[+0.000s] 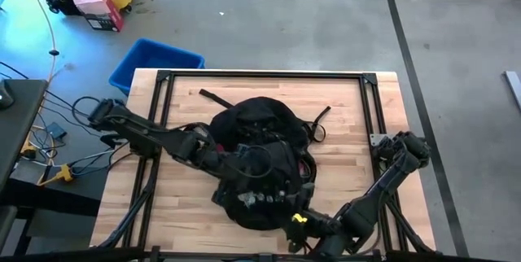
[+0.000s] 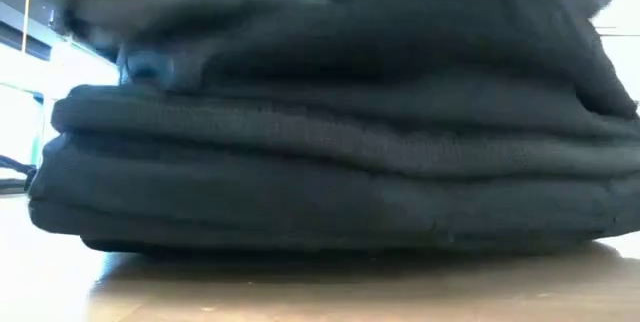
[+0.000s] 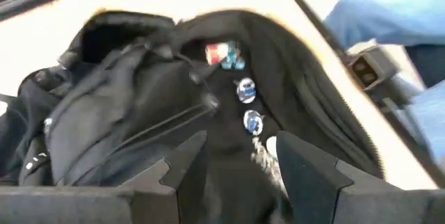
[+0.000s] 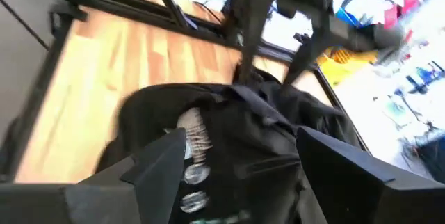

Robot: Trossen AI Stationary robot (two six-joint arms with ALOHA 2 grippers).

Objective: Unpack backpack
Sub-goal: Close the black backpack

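From the table's near edge, my right gripper hangs just over the near end of the large black fabric backpack. In its wrist view its two dark fingers stand well apart with nothing between them, spread over the black cloth and a column of small round badges. So the bag lies straight ahead of and below those fingers, running away from them toward the far side of the table.

A little farther in, my left gripper reaches from the left side and sits over the middle of the backpack. Its fingers are parted too and grasp nothing that I can see; black fabric and more badges show in the gap beyond them, and a dark fold, perhaps the bag's opening, lies ahead of them, though I cannot be sure it is an open mouth.

The backpack lies flat on the pale wooden table, roughly central, its long axis running near-to-far, with black straps trailing off the far end. From table height it fills the view as a low stack of dark folds.

I judge the left arm the better placed for the next move: it is already above the middle, while the right one covers only the near end and could pin the cloth there. What lies inside I cannot tell.
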